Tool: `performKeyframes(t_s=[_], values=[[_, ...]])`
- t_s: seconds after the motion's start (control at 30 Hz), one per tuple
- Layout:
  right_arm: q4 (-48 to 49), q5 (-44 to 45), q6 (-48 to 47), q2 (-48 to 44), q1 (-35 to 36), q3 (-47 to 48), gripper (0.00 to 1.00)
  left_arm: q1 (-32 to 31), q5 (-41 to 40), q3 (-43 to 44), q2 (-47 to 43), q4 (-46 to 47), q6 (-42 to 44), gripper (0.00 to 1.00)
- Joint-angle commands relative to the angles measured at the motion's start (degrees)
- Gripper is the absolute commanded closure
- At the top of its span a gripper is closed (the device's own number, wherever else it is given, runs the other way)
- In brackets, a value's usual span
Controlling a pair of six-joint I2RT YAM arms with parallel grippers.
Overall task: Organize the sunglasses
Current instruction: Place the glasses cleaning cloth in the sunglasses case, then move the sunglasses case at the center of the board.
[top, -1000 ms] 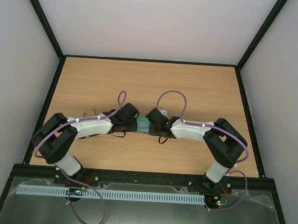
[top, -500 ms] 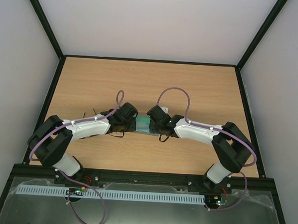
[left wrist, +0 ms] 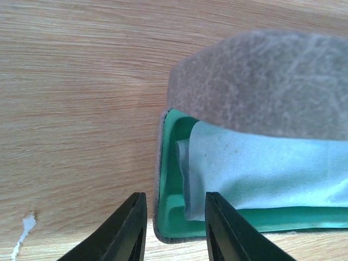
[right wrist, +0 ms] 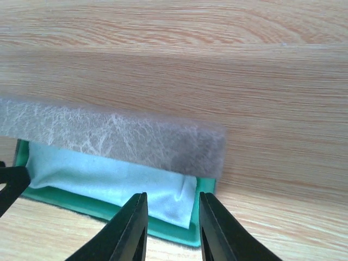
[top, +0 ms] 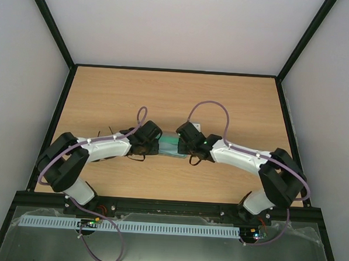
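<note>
Case (left wrist: 261, 81): grey outer face, mottled with pale fibre streaks. Lining (left wrist: 168, 217): bright green. Cloth (left wrist: 261, 174): plain light blue. Table (left wrist: 70, 109): light wood grain in tan and orange bands. My left gripper (left wrist: 175, 204) and right gripper (right wrist: 171, 202): black fingers. My cables (top: 208, 106): purple.

From above the case (top: 168, 145) is mostly hidden, only a green strip showing. Close up, its lid (left wrist: 261, 81) is blurred and cut off at the right, the cloth (left wrist: 261, 168) hides the tray floor, and whether the left hand (left wrist: 175, 204) or right hand (right wrist: 172, 202) grips anything cannot be told
</note>
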Motion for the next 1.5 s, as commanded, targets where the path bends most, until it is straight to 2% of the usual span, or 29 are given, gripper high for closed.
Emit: performKeyframes(t_s=[0.0, 0.47, 0.67, 1.0, 1.1, 1.23, 1.33, 1.47], values=[[-2.30, 1.48, 0.44, -4.51, -0.39, -2.61, 0.73, 0.49, -0.51, -0.38, 1.45, -0.31, 0.89, 0.69], [-1.30, 0.32, 1.42, -8.05, -0.48, -8.28, 0.68, 1.37, -0.18, -0.99, 4.05, 0.07, 1.71, 0.71], [-1.29, -0.62, 1.18, -9.15, -1.28, -8.35, 0.68, 1.37, 0.36, -0.83, -1.93, -2.00, 0.70, 0.57], [-1.57, -2.70, 0.08, -9.89, -2.65, -8.12, 0.67, 1.77, -1.88, -1.84, -15.42, -8.61, -1.78, 0.43], [-1.26, -3.49, 0.15, -9.51, -2.71, -7.81, 0.67, 2.49, -1.65, -3.43, -16.98, -9.21, -2.13, 0.46], [-2.28, -3.59, 0.70, -11.46, -2.71, -7.95, 0.68, 2.51, -0.33, -5.91, -18.74, -9.26, -2.92, 0.56], [-2.47, -4.64, 1.04, -14.23, -2.71, -9.74, 0.67, 2.51, -0.08, -7.88, -22.35, -10.11, -3.92, 0.57], [-0.29, -10.46, 2.01, -17.09, -2.76, -12.12, 0.68, 2.51, -0.54, -7.64, -27.74, -14.13, -4.82, 0.53]])
